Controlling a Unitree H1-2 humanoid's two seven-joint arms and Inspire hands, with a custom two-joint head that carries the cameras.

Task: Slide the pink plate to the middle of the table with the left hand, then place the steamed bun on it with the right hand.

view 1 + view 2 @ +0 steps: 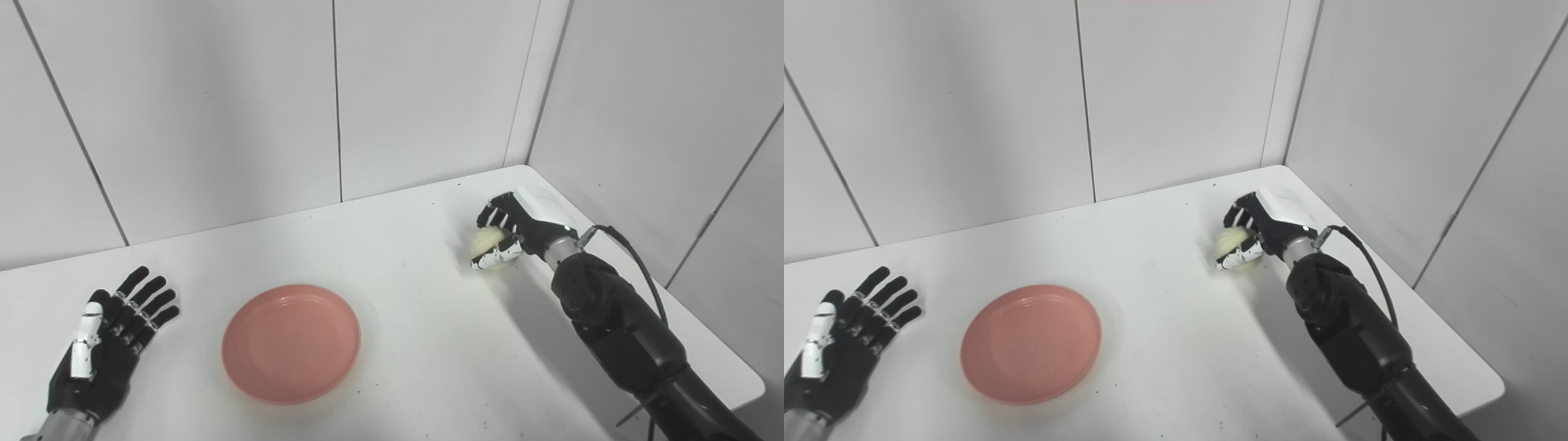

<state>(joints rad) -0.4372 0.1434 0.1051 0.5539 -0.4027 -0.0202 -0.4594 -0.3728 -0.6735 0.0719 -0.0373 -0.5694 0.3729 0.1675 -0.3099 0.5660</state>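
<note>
A round pink plate (291, 341) lies flat on the white table (404, 294), a little left of its middle and near the front. My left hand (104, 349) rests palm up at the table's left side, open, well apart from the plate. Far to the right, near the back corner, a pale steamed bun (488, 244) sits between the fingers and thumb of my right hand (505, 236), which is shut on it. Whether the bun touches the table is hard to tell.
White wall panels (245, 110) close off the back and right side of the table. The table's right edge (710, 318) runs to the right of my right forearm.
</note>
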